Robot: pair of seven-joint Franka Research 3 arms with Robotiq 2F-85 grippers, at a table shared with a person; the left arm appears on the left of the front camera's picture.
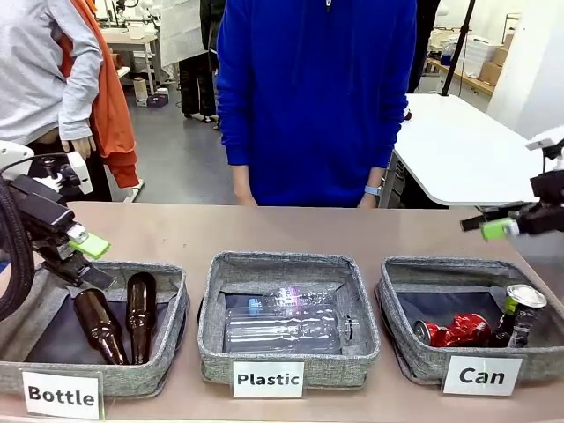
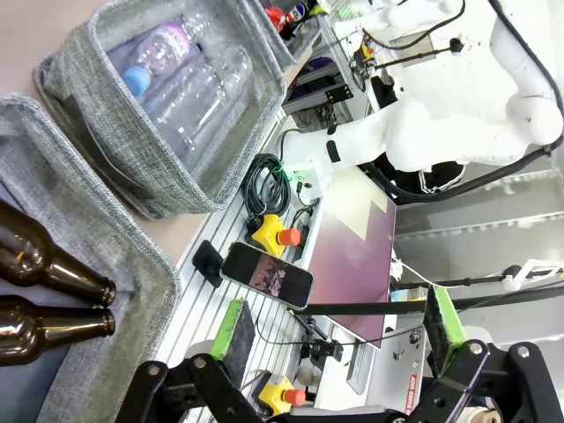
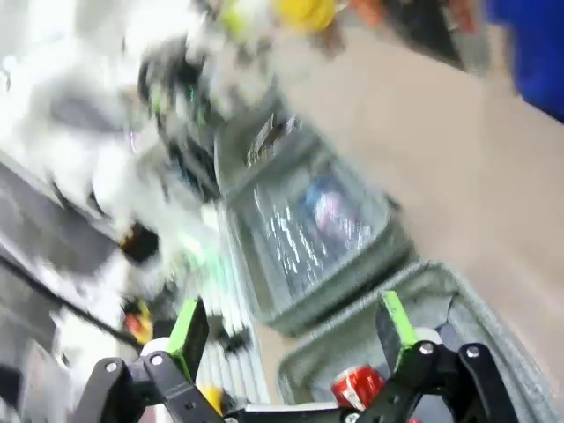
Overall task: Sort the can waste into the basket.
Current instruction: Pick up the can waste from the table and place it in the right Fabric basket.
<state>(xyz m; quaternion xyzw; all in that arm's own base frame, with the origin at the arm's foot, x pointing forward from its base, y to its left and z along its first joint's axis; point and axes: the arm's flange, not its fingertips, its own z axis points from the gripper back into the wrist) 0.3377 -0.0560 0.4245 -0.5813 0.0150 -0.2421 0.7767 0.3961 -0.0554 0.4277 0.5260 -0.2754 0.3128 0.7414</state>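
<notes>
Two cans (image 1: pixel 480 328) already down in the "Can" basket (image 1: pixel 398 351) at far right. Left gripper (image 1: pixel 77 251) hovering over bottles (image 1: pixel 119 319), fingers wide, empty; right gripper (image 1: pixel 487 226) wide too (nothing held). Best retreat straight up, clear of the basket rim.

White arms with black cable loops carry black grippers: left gripper (image 2: pixel 335 330) and right gripper (image 3: pixel 295 330) both have green pads; the person (image 1: pixel 317 97) wears a blue sweatshirt
</notes>
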